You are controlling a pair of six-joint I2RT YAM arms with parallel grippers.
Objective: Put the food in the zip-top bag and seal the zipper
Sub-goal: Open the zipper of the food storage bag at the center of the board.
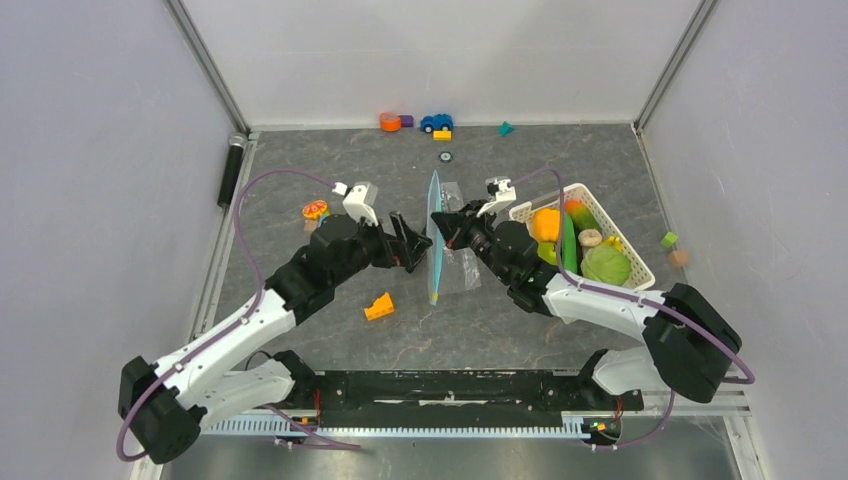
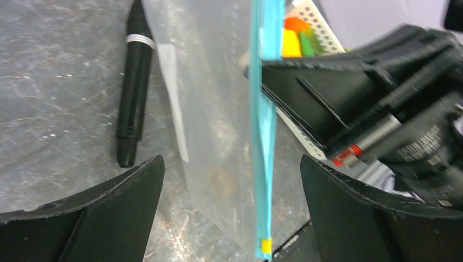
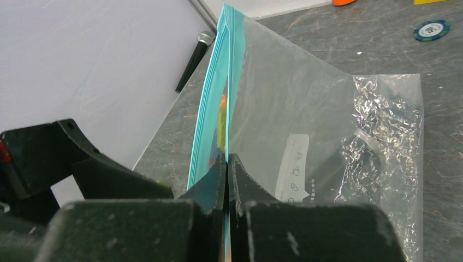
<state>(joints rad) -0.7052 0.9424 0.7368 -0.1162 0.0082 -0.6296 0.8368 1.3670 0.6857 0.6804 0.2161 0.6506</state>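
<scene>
Across the middle of the grey table [image 1: 500, 330], the two arms reach in from the near edge and meet at its centre; the left arm comes from the near left and the right arm from the near right.

Between them the zip-top bag [image 1: 460, 270] stands on edge, its zipper [image 1: 434, 280] uppermost and running near to far; the clear body falls away to the right, and its lower part seems to rest crumpled on the table, though the glare makes that hard to judge.

The right gripper [image 3: 227, 164] has its fingers pressed together on the zipper, pinching the teal strip between them; the left gripper [image 2: 232, 166] is spread wide with nothing between its fingers, just left of the bag and pointed at it.

To the right of the bag, beside the right arm, sits a white slotted basket [image 1: 626, 238]; the food lies inside it: a round green vegetable [image 1: 606, 265] at its near end, an orange fruit [image 1: 545, 225] at its left side, and the long green pod [image 1: 569, 245] between them.

A black microphone [image 1: 231, 172] lies along the far left edge; an orange wedge [image 1: 379, 307] sits near, left of the bag; a blue toy car [image 1: 436, 122] stands at the far edge among small blocks; a round chip [image 1: 445, 156] lies just beyond the bag.
</scene>
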